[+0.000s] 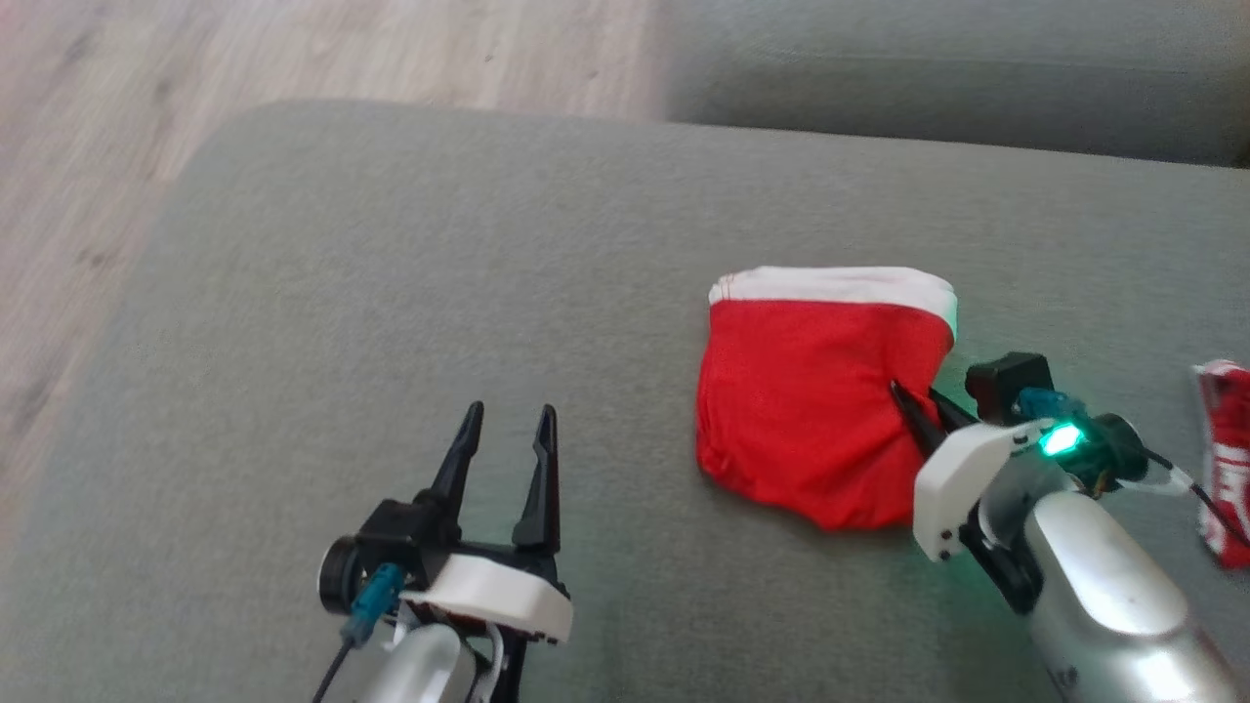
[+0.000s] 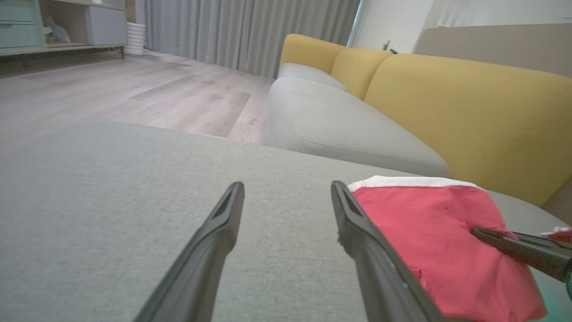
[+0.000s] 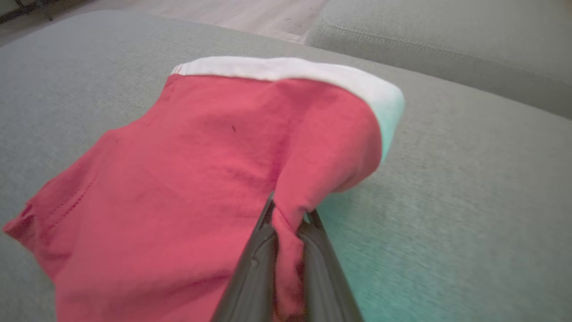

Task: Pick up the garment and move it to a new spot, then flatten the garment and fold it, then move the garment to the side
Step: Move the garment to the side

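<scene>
Pickup step: our right gripper (image 1: 911,397) is clamped on the garment (image 1: 796,410) centre right, left gripper (image 1: 510,418) gapes empty. Next we'd lift it clear.

Living room, daylit. Foreground: broad grey-green upholstered seat (image 1: 391,293) w/ a rounded corner. Beyond it, pale wood-plank floor (image 2: 134,89). A sofa (image 2: 339,134) w/ grey seat cushions & mustard-yellow backrests (image 2: 447,107) runs toward the far end of the rm. Bg: full-length grey curtains (image 2: 250,31), a low cabinet (image 2: 67,27) w/ pale-green & white fronts, a white wall (image 2: 393,22).
</scene>
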